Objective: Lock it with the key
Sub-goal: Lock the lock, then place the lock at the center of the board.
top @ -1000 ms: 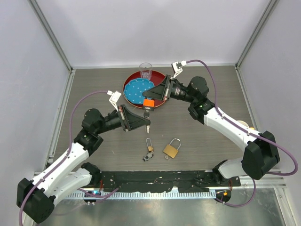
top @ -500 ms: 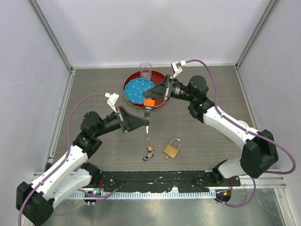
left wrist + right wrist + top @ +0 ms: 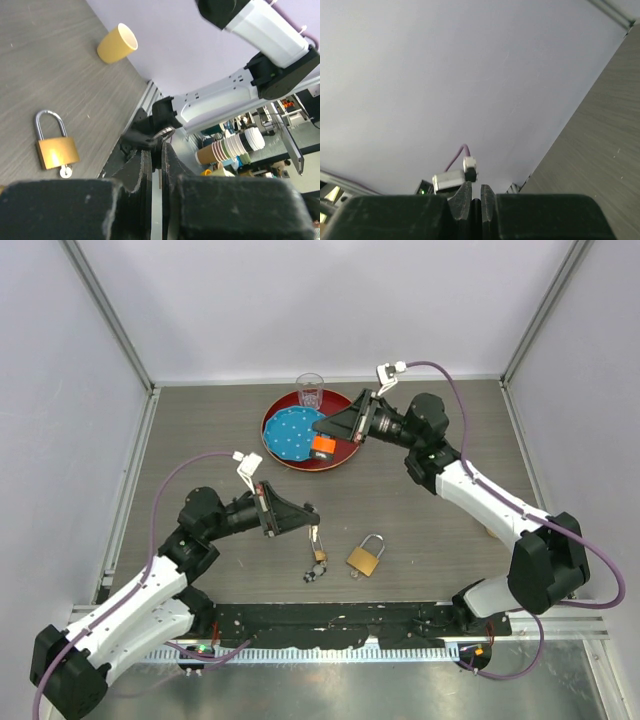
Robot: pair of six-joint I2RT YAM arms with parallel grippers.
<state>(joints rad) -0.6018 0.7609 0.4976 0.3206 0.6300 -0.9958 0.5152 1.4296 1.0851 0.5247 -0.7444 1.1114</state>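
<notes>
Change since the earlier frame: the left gripper (image 3: 313, 521) has moved toward the near edge of the table. The right gripper (image 3: 316, 428) has drawn back toward the far side and now sits over the red tray (image 3: 268, 447). Both padlocks lie where they lay before.

Left gripper: clenched. In the wrist view its fingers (image 3: 142, 167) stand almost together, with the ring of the key (image 3: 164, 133) at their tips. From above, the key (image 3: 316, 534) hangs from the tip.

Right gripper: clenched, the wrist view showing its fingers (image 3: 464, 192) nearly together and aimed at the wall. An orange block (image 3: 322, 445) shows at its tip from above. It is gripped.

Position of the task's things: the small padlock (image 3: 318, 556) lies flat on the table just on the near side of the hanging key, close to it. Contact cannot be told. The padlock (image 3: 365, 558) lies flat to the right of the small one, apart from the left gripper. In the left wrist view this padlock (image 3: 55, 151) lies left of the fingers with a key head (image 3: 65, 172) at its lower edge, and a yellow cup (image 3: 117, 43) stands upright beyond.
</notes>
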